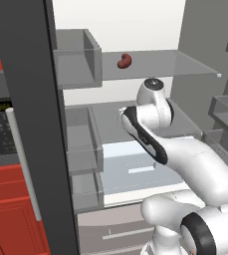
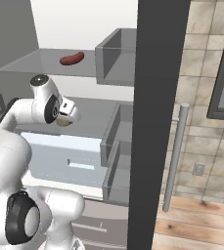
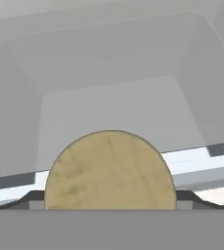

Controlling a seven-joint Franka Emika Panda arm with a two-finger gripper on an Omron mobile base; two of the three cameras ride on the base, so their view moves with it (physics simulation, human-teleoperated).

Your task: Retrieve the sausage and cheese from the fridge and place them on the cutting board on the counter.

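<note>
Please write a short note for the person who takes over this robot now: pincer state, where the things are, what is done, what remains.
Pincer: jaws closed on the cheese, holding it.
Cheese: at the pincer, above the middle shelf of the open fridge.
Sausage: lying on the upper shelf.
Done: fridge open.
Left: carry both to the cutting board.

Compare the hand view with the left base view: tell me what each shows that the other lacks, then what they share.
Hand view: the round tan cheese close up, between the gripper's dark tips, its jaws closed on it. Left base view: the sausage on the upper glass shelf, the microwave in red cabinets, and the arm. Shared: the fridge interior's grey walls and shelves.
</note>
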